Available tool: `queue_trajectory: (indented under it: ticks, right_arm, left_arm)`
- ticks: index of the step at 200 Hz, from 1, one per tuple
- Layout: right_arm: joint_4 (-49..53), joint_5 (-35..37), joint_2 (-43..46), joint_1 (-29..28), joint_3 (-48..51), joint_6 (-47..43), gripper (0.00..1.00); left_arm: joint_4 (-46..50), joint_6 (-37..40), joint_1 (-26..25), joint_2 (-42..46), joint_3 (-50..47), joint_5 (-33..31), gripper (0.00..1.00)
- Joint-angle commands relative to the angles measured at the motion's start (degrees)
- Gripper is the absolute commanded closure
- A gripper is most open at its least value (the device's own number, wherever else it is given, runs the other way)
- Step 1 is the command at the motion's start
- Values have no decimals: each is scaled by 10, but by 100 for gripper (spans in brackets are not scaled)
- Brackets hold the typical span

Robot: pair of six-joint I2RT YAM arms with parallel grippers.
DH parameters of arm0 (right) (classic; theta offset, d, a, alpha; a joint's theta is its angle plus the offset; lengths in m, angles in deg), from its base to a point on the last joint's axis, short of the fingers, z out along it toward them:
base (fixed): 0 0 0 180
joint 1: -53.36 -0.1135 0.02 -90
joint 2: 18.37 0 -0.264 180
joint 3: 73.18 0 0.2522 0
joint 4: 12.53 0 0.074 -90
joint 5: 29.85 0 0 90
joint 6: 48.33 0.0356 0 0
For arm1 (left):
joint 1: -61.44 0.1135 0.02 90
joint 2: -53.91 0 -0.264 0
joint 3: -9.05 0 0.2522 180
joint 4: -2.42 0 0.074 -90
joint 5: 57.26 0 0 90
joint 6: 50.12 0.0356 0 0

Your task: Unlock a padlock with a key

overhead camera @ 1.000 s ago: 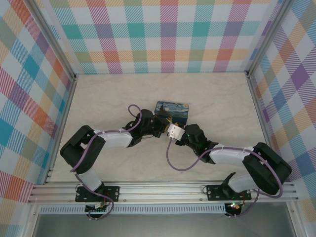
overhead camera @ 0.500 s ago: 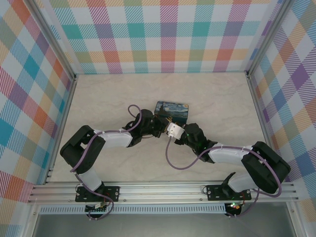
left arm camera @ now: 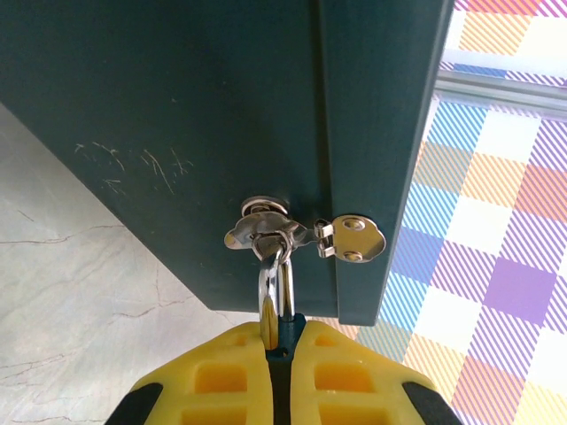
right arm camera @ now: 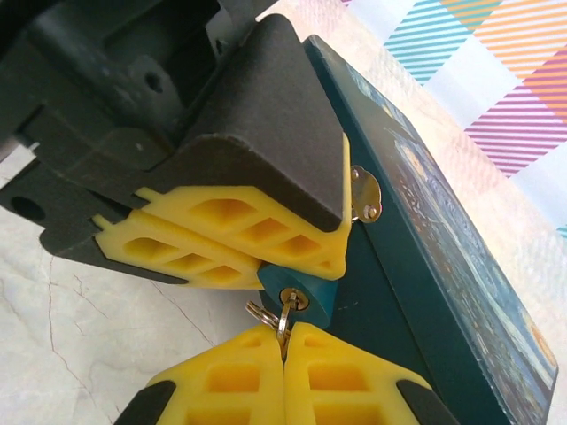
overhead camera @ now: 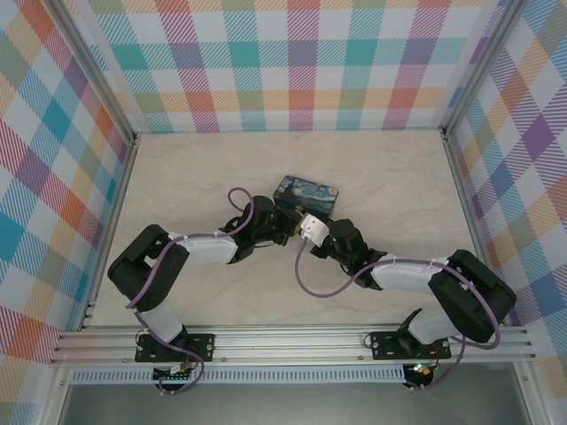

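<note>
Overhead: pale marbled desk (overhead camera: pixel 195 177) boxed in by plaid walls (overhead camera: pixel 301 71), with a small dark-blue painted tin (overhead camera: pixel 310 193) near the middle. Both sets of fingers meeting tip to tip at the tin's near edge.

Clamps the padlock (left arm camera: pixel 270 297) in the left fingers (left arm camera: pixel 297 350), pressed together on its blue body, with only a sliver of blue showing between them. Silver shackle threaded through the hasp (left arm camera: pixel 266 232) on the tin's dark side.

Pinches the key (right arm camera: pixel 283 323) in the right fingers (right arm camera: pixel 297 350), closed fully around it, directly below the left pair. Key blade at the keyhole in the padlock's bottom face, apparently inside it; thin ring (right arm camera: pixel 260 312) hanging beside.

Padlock attached to the tin, sandwiched between the two pairs of fingers.
</note>
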Motion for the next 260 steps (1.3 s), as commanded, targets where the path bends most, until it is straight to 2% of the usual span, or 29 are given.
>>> queue_trajectory:
  ticks: [1,54,68,84,105,143,198,226,260]
  right_arm:
    - [-37,-13,-9,-3,-20,74,100]
    - [-50,-22,-5,-3,1,117,99]
    - [-49,-18,2,-3,11,115,91]
    - [-49,-22,15,0,27,116,74]
    - [-9,-38,44,7,43,127,60]
    - [57,-52,137,37,77,184,42]
    - [174,-59,221,132,49,347,32]
    - [227,-106,207,200,21,470,30]
    - [260,-146,168,223,-5,515,28]
  left_arm:
    - [-14,-4,-9,1,18,33,100]
    - [-9,-2,-8,1,18,29,100]
    - [-3,4,-8,2,16,26,100]
    - [9,14,-8,4,13,19,100]
    - [26,30,-9,5,3,8,100]
    - [31,51,-9,-3,-15,1,100]
    - [38,67,-31,-14,-34,-8,100]
    - [43,59,-54,-21,-39,-14,100]
    - [24,42,-66,-35,-52,-28,100]
